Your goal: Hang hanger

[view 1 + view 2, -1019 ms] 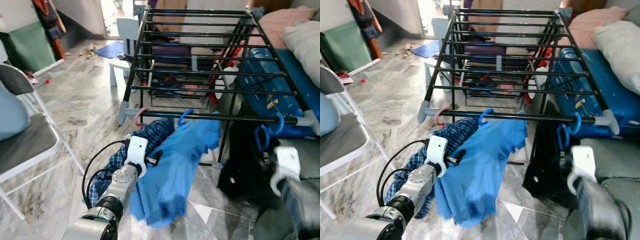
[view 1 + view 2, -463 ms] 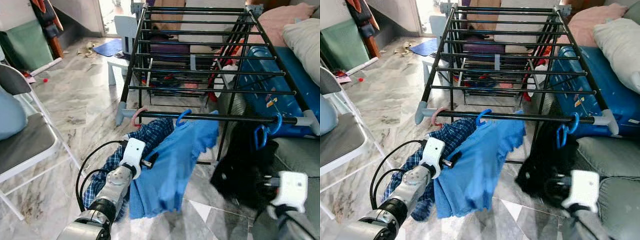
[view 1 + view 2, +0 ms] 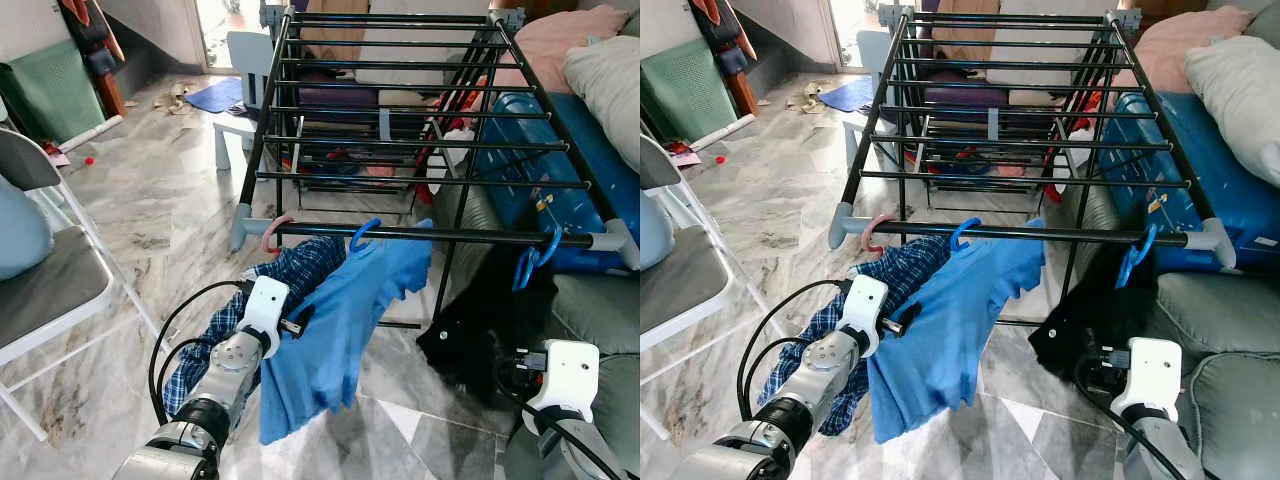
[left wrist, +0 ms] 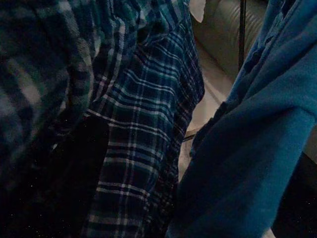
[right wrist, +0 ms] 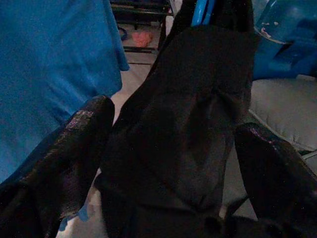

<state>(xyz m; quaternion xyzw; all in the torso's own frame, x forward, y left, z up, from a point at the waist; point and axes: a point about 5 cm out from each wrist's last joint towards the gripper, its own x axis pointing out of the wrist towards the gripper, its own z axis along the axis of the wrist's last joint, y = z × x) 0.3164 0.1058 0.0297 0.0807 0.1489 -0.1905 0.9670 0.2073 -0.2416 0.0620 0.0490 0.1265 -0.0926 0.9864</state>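
Head views: three garments hang from the front bar of a black drying rack (image 3: 420, 120): a plaid shirt (image 3: 290, 280) on a pink hanger (image 3: 272, 232) at the rack's left end, a blue shirt (image 3: 345, 320) beside it, and a black garment (image 3: 490, 320) on a blue hanger (image 3: 528, 262) near the rack's right end.

Left wrist view: plaid and blue cloth hang close ahead; whether the left gripper (image 3: 300, 318) is clenched cannot be told.

Right wrist view: the right gripper (image 5: 173, 163) sits spread apart, its fingers (image 5: 74, 144) flanking the black garment below the rack.
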